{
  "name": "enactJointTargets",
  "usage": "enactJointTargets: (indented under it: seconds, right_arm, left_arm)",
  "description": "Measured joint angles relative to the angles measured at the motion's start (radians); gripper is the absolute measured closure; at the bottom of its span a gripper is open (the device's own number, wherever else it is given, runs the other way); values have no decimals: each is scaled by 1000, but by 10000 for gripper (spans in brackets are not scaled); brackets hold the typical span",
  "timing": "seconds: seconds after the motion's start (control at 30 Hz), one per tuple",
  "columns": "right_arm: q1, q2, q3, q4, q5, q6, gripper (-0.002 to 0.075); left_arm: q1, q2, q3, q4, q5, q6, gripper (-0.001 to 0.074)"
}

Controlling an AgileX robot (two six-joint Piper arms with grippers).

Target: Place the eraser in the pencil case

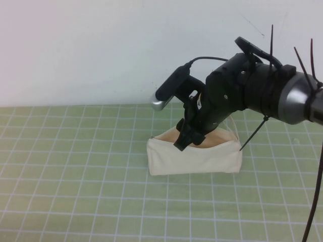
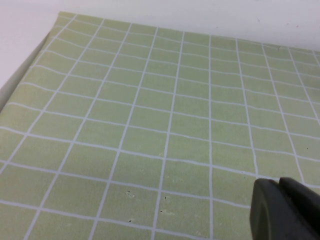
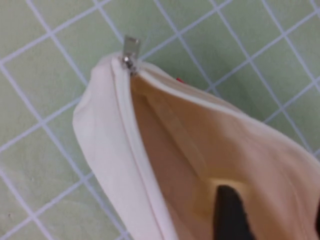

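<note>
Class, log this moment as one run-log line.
right gripper: above open cream-white fabric pencil case, fingers unclear | tan-yellow eraser: below fingertip, inside | left gripper: over green grid mat

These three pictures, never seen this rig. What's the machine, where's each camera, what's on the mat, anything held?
It is a two-arm table robot; each arm ends in a gripper and carries a small camera on its wrist.

The high view looks down from the robot's own side. It shows the green grid mat with an open cream pencil case on it. The right gripper hovers over the case's opening.

The right wrist view looks straight into that case: pale peach lining, the zip pull at one end, and a dark gripper finger above it beside a small yellowish shape that may be the eraser. Whether it is gripped or released cannot be told.

The left wrist view shows only bare mat and the tip of the left gripper, parked away from the case, holding nothing visible.
</note>
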Motion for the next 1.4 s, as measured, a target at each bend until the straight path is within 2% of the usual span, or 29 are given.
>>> enactJointTargets:
  seconds: [0.1, 0.2, 0.3, 0.43, 0.53, 0.77, 0.93, 1.0, 1.1, 1.23, 1.4]
  right_arm:
    - [0, -2, -2, 0, 20, 28, 336]
    - [0, -36, -2, 0, 61, 69, 351]
    - [0, -124, 5, 0, 77, 137, 438]
    - [0, -308, 105, -27, -2, 263, 635]
    - [0, -458, 220, -35, -90, 308, 702]
    - [0, -763, 417, -17, -110, 333, 726]
    - [0, -922, 508, -47, 91, 333, 727]
    - [0, -1005, 564, -53, 101, 283, 727]
    - [0, -1136, 670, -95, -10, 252, 727]
    - [0, -1300, 839, -172, -167, 299, 727]
    - [0, -1494, 1048, -192, -207, 335, 727]
  left_arm:
    - [0, 0, 0, 0, 0, 0, 738]
    - [0, 0, 0, 0, 0, 0, 738]
    - [0, 0, 0, 0, 0, 0, 738]
    - [0, 0, 0, 0, 0, 0, 738]
    - [0, 0, 0, 0, 0, 0, 738]
    - [0, 0, 0, 0, 0, 0, 738]
    - [0, 0, 0, 0, 0, 0, 738]
    - [0, 0, 0, 0, 0, 0, 738]
    - [0, 0, 0, 0, 0, 0, 738]
    - [0, 0, 0, 0, 0, 0, 738]
    - [0, 0, 0, 0, 0, 0, 738]
